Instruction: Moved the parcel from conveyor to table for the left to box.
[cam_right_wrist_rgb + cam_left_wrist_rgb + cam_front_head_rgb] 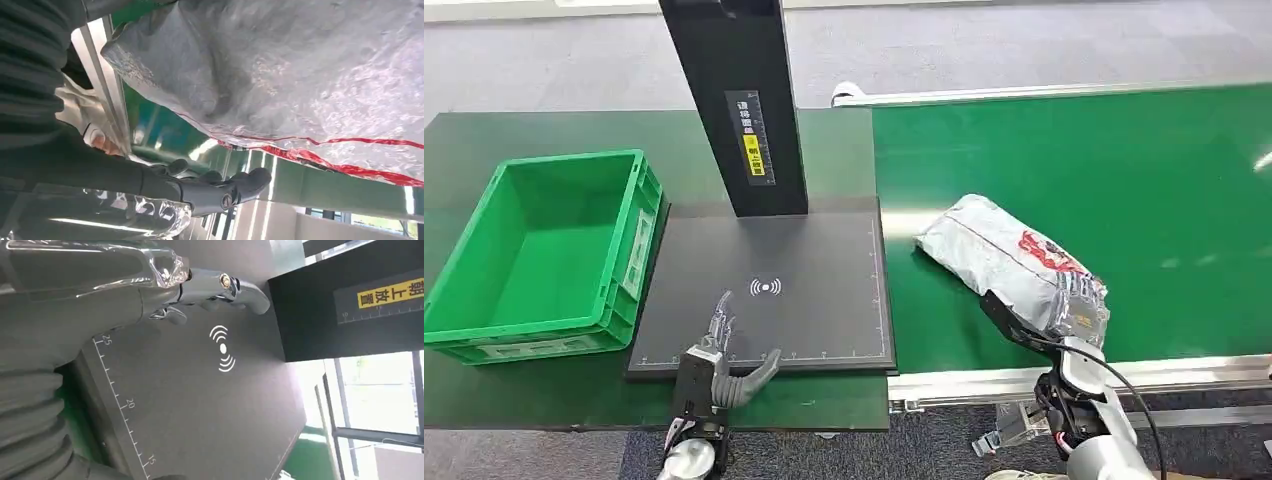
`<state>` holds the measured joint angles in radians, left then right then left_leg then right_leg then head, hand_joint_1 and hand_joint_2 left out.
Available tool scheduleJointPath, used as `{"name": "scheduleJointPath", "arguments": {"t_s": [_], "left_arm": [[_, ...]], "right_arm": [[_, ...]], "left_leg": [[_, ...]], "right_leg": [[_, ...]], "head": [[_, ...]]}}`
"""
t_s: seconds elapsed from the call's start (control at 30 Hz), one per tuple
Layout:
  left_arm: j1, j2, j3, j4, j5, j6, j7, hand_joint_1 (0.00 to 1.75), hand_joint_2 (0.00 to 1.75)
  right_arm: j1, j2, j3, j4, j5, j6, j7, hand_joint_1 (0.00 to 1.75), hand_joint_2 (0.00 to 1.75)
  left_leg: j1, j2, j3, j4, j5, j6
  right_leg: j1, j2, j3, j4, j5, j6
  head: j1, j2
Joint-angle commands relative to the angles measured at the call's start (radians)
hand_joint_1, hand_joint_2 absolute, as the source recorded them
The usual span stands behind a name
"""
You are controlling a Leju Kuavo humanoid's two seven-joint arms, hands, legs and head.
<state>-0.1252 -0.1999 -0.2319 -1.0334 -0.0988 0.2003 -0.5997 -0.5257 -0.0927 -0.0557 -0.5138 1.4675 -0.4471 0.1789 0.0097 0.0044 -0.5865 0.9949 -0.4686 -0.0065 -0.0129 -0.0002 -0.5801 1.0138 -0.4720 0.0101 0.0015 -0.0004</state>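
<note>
The right robot hand (pixel 1079 305) gripped the grey parcel's (pixel 999 250) near end on the green conveyor (pixel 1144 170). The left robot hand (pixel 724 355) hovered spread and empty over the black pad (pixel 824 310), right of the green box (pixel 544 250).

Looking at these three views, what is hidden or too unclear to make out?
- Grip: in the head view the right hand lies on the near end of the grey parcel; whether its fingers have closed cannot be told.
- Parcel's red print: cut off in the right wrist view, too small in the head view.
- Black post: its top is cut off by the head view's upper edge.
- Green crate: its label is too small to read.
- Left hand: open over the black scanner pad; contact unclear.
</note>
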Motion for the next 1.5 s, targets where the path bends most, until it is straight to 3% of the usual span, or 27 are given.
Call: {"name": "scheduleJointPath", "arguments": {"t_s": [0.03,0.13,0.17,0.2,0.3,0.73,0.8,0.87,0.93,0.97,1.0,1.1,1.17,1.5], "left_arm": [[-0.019,0.018,-0.023,0.043,0.001,-0.007,0.002,0.0,1.75],[-0.023,0.015,-0.024,0.034,-0.002,-0.004,0.005,0.0,1.75],[-0.023,0.017,-0.024,0.031,-0.002,-0.004,0.007,0.0,1.75],[-0.019,0.019,-0.025,0.025,-0.003,-0.004,0.008,0.0,1.75],[-0.006,0.024,-0.024,0.006,-0.005,-0.005,0.011,0.0,1.75],[0.009,0.025,-0.017,-0.016,-0.023,-0.023,0.02,0.0,1.75],[0.004,0.025,-0.014,-0.007,-0.023,-0.018,0.017,0.0,1.75],[0.005,0.025,-0.006,-0.011,-0.021,-0.008,0.01,0.0,1.75],[0.009,0.028,0.008,-0.03,-0.017,0.003,0.005,0.0,1.75],[0.011,0.031,0.014,-0.042,-0.017,0.009,0.006,0.0,1.75],[0.018,0.036,0.021,-0.063,-0.017,0.018,0.004,0.0,1.75],[0.036,0.041,0.04,-0.11,-0.022,0.019,0.008,0.0,1.75],[0.049,0.044,0.051,-0.136,-0.028,0.025,0.005,0.0,1.75],[0.061,0.037,0.102,-0.19,-0.051,0.047,0.002,0.0,1.75]], "right_arm": [[-0.046,-0.016,-0.081,0.098,-0.035,0.05,-0.005,0.0,1.75],[-0.043,-0.021,-0.103,0.127,-0.048,0.052,-0.007,0.07,1.75],[-0.041,-0.02,-0.107,0.13,-0.051,0.047,-0.011,0.31,1.75],[-0.038,-0.018,-0.116,0.132,-0.059,0.047,-0.022,1.4,1.75],[-0.029,-0.005,-0.126,0.114,-0.067,0.024,-0.064,1.75,1.75],[0.031,0.017,-0.154,0.029,-0.127,0.002,-0.148,1.75,1.75],[0.032,0.024,-0.18,0.018,-0.189,0.0,-0.208,1.75,1.75],[0.042,0.048,-0.238,-0.027,-0.341,0.037,-0.357,1.75,1.75],[0.098,0.084,-0.276,-0.17,-0.543,0.083,-0.5,1.75,1.75],[0.143,0.096,-0.264,-0.266,-0.589,0.084,-0.512,1.75,1.75],[0.23,0.117,-0.243,-0.459,-0.707,0.09,-0.547,1.75,1.75],[0.447,0.138,-0.171,-0.9,-0.754,0.04,-0.491,1.75,1.75],[0.523,0.152,-0.145,-1.081,-0.736,0.049,-0.461,1.75,1.75],[0.463,0.117,-0.042,-1.131,-0.671,0.1,-0.456,1.75,1.75]], "left_leg": [[0.0,-0.001,0.001,-0.001,0.0,0.0],[0.0,-0.001,0.002,-0.001,0.0,0.0],[0.0,-0.001,0.001,-0.001,0.0,0.0],[0.0,-0.001,0.001,-0.001,0.0,0.0],[0.0,0.0,0.001,-0.001,0.0,0.0],[0.0,0.0,0.002,-0.002,0.0,0.0],[0.0,-0.001,0.001,-0.001,0.0,0.0],[0.0,-0.001,0.002,-0.002,0.0,0.0],[0.0,0.0,0.002,-0.002,0.0,0.0],[0.0,0.001,0.001,-0.001,0.0,0.0],[0.0,0.0,0.001,-0.001,0.0,0.0],[0.001,-0.003,0.0,-0.001,0.0,-0.001],[0.0,-0.007,0.0,-0.001,-0.001,-0.001],[0.0,-0.002,-0.001,-0.001,-0.002,0.0]], "right_leg": [[0.0,-0.001,0.002,-0.001,0.0,-0.001],[0.0,-0.001,0.003,-0.002,0.0,0.0],[0.0,-0.001,0.002,-0.001,0.0,0.0],[0.0,-0.001,0.001,-0.001,0.0,0.0],[0.0,0.0,0.001,-0.001,0.0,-0.001],[0.0,0.0,0.003,-0.002,0.0,-0.001],[0.0,0.0,0.001,-0.001,0.0,-0.001],[0.0,0.0,0.002,-0.002,0.0,-0.001],[0.0,0.001,0.002,-0.002,0.0,-0.001],[0.0,0.001,0.001,-0.001,0.0,-0.001],[0.001,0.001,0.001,-0.001,0.0,-0.001],[0.001,-0.003,0.001,-0.001,-0.001,-0.001],[0.001,-0.006,0.002,0.0,-0.003,-0.002],[0.0,-0.003,0.0,0.0,-0.003,0.0]], "head": [[0.0,0.0],[0.0,0.0],[0.0,0.0],[0.0,0.0],[0.0,0.0],[0.0,0.0],[0.0,0.0],[0.0,0.0],[0.0,0.0],[0.0,0.0],[0.0,0.0],[0.0,0.0],[0.0,0.0],[0.0,0.0]]}}
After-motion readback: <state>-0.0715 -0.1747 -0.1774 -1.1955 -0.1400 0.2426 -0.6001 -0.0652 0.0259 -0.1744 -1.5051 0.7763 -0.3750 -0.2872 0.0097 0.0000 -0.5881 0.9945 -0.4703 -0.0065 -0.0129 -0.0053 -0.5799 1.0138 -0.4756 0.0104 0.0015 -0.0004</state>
